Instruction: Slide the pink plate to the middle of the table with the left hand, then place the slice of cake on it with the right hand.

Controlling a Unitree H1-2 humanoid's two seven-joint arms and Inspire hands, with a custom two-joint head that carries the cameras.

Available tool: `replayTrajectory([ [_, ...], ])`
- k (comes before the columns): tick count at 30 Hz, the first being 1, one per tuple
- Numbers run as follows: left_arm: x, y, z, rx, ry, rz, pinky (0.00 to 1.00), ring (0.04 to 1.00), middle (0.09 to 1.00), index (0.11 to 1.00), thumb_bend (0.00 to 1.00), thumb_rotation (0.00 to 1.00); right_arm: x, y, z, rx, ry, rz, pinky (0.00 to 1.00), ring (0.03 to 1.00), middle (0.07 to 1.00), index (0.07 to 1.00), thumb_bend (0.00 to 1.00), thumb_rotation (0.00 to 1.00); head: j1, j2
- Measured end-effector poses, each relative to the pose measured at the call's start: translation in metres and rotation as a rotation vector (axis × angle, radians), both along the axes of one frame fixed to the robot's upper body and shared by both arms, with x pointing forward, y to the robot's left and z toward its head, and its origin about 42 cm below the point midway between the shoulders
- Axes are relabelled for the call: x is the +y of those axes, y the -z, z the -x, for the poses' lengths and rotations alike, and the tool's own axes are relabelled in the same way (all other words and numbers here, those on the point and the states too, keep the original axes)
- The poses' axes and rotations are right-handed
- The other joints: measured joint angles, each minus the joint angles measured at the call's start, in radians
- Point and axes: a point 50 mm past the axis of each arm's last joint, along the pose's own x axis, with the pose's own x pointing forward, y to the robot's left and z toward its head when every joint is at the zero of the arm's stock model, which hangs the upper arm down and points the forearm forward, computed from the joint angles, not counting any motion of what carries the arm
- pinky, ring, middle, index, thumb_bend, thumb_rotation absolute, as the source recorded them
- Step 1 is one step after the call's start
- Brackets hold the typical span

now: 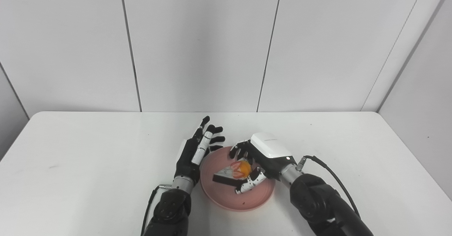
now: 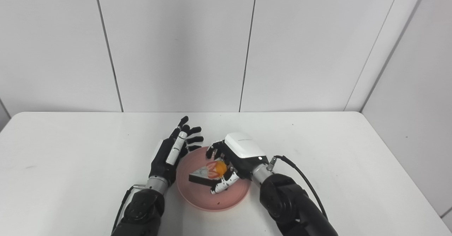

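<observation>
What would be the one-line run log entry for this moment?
left hand: open, beside pink plate | right hand: around slice of cake, over plate

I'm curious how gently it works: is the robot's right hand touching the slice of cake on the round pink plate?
Touching. In the left eye view the right hand has its fingers around the cake slice.

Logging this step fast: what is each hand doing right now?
Left hand: open, fingers spread, beside the pink plate.
Right hand: over the plate, fingers around the slice of cake.
</observation>
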Motion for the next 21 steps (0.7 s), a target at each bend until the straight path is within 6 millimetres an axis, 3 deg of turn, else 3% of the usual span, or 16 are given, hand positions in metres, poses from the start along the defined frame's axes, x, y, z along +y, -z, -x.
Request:
replayTrajectory([
  [4, 0.0, 0.0, 0.001, -0.001, 0.001, 0.002, 0.58, 0.709, 0.778, 0.909, 0.65, 0.81, -0.001, 0.003, 0.001, 0.013, 0.003, 0.008, 0.67, 0.805, 0.828, 0.72, 0.88, 0.74, 0.0, 0.002],
  [8, 0.0, 0.0, 0.001, -0.001, 0.002, 0.002, 0.59, 0.717, 0.777, 0.917, 0.65, 0.81, -0.004, 0.009, 0.005, 0.031, 0.012, -0.017, 0.79, 0.855, 0.868, 0.766, 0.91, 0.82, -0.002, 0.003],
  [12, 0.0, 0.0, 0.001, -0.001, 0.003, 0.002, 0.58, 0.701, 0.78, 0.926, 0.66, 0.81, -0.008, 0.013, 0.008, 0.022, 0.035, -0.065, 0.8, 0.857, 0.872, 0.788, 0.9, 0.87, -0.003, 0.005],
  [17, 0.0, 0.0, 0.002, 0.0, 0.011, 0.002, 0.6, 0.712, 0.783, 0.928, 0.68, 0.82, -0.015, 0.01, 0.01, -0.065, 0.051, -0.148, 0.67, 0.796, 0.834, 0.778, 0.83, 0.85, -0.006, 0.005],
  [21, 0.001, 0.001, 0.002, 0.001, 0.01, 0.002, 0.59, 0.712, 0.78, 0.918, 0.69, 0.81, -0.018, 0.007, 0.008, -0.126, 0.049, -0.244, 0.63, 0.777, 0.817, 0.769, 0.81, 0.88, -0.005, 0.006],
])
